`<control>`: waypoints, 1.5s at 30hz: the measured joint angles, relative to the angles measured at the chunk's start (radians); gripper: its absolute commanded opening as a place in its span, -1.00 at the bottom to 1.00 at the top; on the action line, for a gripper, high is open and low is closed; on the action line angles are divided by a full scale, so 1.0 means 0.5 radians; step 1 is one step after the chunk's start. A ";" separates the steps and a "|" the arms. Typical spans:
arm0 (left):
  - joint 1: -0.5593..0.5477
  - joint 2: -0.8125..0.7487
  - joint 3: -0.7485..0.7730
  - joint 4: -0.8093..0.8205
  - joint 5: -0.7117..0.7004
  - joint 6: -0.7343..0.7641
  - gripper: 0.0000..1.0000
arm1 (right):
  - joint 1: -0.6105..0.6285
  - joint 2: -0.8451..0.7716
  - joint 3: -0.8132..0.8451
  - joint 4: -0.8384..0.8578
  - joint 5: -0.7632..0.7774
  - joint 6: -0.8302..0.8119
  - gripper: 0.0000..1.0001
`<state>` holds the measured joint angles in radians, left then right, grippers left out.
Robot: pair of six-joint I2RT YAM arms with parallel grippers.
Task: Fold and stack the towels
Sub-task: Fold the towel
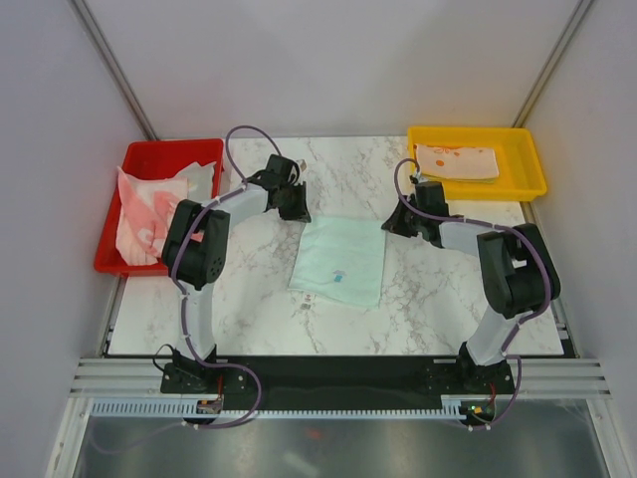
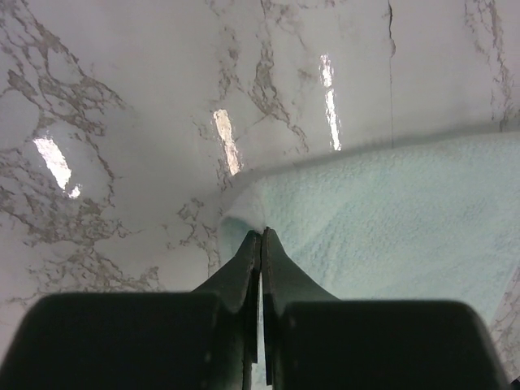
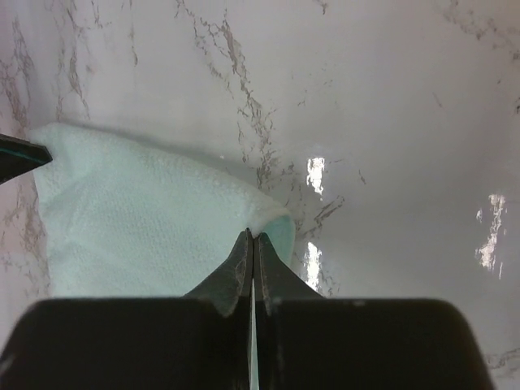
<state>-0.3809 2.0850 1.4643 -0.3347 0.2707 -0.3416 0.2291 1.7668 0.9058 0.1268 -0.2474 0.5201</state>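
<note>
Several unfolded towels [image 1: 149, 211]: heaped, pink-printed and pale, in the red tray [image 1: 111, 261] at the left edge of the worktop [image 1: 259, 309]; judged to be the supply waiting its turn.
Left claw [image 2: 262, 242]: jaws pressed together on the far left corner of the mint towel [image 2: 390, 227], with a little cloth bunched at the tips; a hold at the very corner suits lifting that edge evenly.
Towel in hand: the mint towel lies spread flat mid-worktop between the arms, a small printed mark by its near edge; open, not yet folded.
Right claw [image 3: 252, 242]: jaws closed tight on the far right corner, mirroring its partner; with both far corners gripped, the likely step is carrying the far edge over to the near one.
Folded towel [image 1: 456, 161]: cream with orange marks, in the yellow tray [image 1: 532, 164] at far right; probably the start of the stack.
Surface: glossy white marble pattern, grey veins, streaks of lamp glare.
Room: plain pale walls [image 1: 328, 60] close on three sides, metal posts in the back corners.
</note>
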 measured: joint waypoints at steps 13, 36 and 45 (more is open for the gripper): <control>0.019 -0.079 -0.037 0.117 0.042 -0.001 -0.95 | -0.029 -0.037 0.008 -0.015 -0.159 -0.051 -1.00; 0.014 -0.895 -0.549 0.211 0.082 -0.027 -0.96 | -0.036 -0.754 0.018 -0.391 -0.304 -0.154 -1.00; -0.227 -1.830 -0.896 0.283 0.139 -0.101 -0.95 | -0.036 -1.623 -0.150 -0.561 -0.407 -0.160 -1.00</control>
<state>-0.4942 1.1702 1.0161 -0.1932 0.3401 -0.3923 0.2111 0.9554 0.8307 -0.1535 -0.4507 0.4400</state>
